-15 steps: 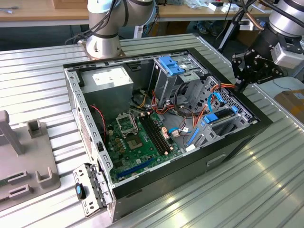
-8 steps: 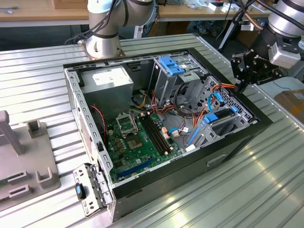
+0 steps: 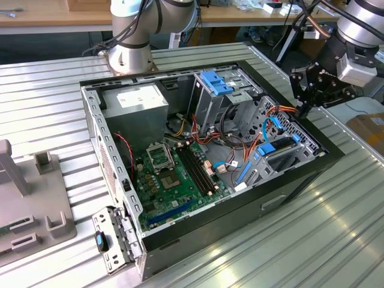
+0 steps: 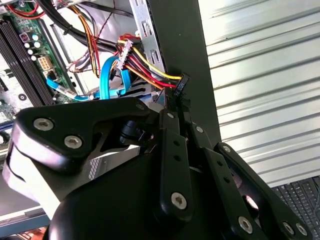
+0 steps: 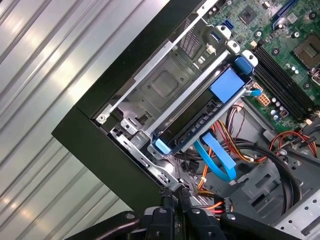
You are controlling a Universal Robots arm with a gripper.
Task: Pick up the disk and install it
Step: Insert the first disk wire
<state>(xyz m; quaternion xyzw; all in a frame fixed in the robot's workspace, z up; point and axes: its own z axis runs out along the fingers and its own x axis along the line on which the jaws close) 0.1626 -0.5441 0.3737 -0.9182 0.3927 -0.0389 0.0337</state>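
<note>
Hovering at the computer case [image 3: 252, 204] rim with claw [image 3: 302, 111] pinched on a black cable connector, leaving the blue-framed disk [image 5: 190, 126] seated in its bay.

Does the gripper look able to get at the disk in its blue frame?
Probably yes, but tight: the gripper hangs at the case edge close by the disk, with nothing over it; blue cables and a coloured wire bundle crowd the near side.
</note>
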